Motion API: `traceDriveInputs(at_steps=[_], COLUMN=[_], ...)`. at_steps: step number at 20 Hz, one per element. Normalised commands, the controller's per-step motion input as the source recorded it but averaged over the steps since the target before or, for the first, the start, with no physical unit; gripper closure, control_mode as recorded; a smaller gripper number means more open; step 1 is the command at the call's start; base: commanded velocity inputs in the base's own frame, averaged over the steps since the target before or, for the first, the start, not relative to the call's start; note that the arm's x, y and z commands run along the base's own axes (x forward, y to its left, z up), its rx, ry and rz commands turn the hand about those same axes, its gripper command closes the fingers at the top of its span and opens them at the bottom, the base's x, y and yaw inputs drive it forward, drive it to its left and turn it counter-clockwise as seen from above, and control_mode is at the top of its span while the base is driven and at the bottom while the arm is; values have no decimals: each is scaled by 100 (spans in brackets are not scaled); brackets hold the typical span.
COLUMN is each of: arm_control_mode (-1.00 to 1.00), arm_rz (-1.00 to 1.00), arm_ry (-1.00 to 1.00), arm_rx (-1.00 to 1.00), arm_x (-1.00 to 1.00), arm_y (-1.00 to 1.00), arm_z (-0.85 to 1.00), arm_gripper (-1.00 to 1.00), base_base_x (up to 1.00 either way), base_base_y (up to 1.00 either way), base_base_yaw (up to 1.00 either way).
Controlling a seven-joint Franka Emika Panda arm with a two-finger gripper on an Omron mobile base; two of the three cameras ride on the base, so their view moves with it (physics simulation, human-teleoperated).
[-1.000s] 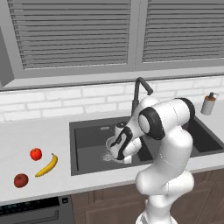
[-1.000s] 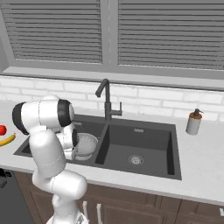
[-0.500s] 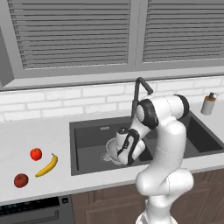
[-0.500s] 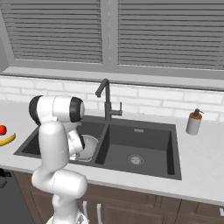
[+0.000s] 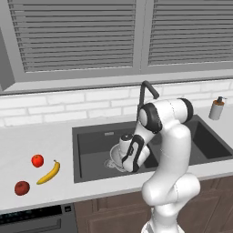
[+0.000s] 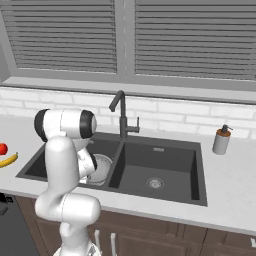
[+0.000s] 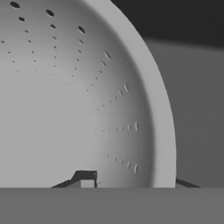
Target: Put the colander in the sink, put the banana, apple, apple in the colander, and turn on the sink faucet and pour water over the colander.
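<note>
The silver colander (image 5: pixel 116 156) (image 6: pixel 103 168) sits in the left basin of the dark sink (image 5: pixel 91 139) (image 6: pixel 167 159). My gripper (image 5: pixel 129 160) (image 7: pixel 134 180) reaches down to its near rim. In the hand view the perforated colander (image 7: pixel 65 96) is very close, with one fingertip (image 7: pixel 85 176) inside the bowl and the other just outside the rim, a gap showing beside the wall. The banana (image 5: pixel 49 173) (image 6: pixel 7 161), a bright red apple (image 5: pixel 37 160) (image 6: pixel 2 148) and a darker apple (image 5: pixel 22 188) lie on the counter left of the sink. The faucet (image 5: pixel 145 91) (image 6: pixel 120 109) runs no water.
A soap pump bottle (image 5: pixel 217 108) (image 6: pixel 220 140) stands on the counter right of the sink. The right basin has a round drain (image 6: pixel 155 183). A brick backsplash and a shuttered window close off the back.
The arm has lowered the colander onto the floor of the left basin. The jaws, shut on its rim a second ago, have parted slightly.
</note>
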Motion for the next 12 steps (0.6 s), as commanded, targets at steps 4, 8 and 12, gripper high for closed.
traceDriveInputs(at_steps=[4, 8, 12], arm_control_mode=[-100, -100, -100], arm_rz=[-3, -2, -2], arm_ry=[0, 0, -7], arm_rx=[0, 0, 1], arm_x=[30, 13, 0], arm_y=[-29, -30, -36], arm_z=[-27, -25, -9], arm_gripper=[100, -100, -100], base_base_x=[0, 0, 0], base_base_y=[0, 0, 0], base_base_yaw=[0, 0, 0])
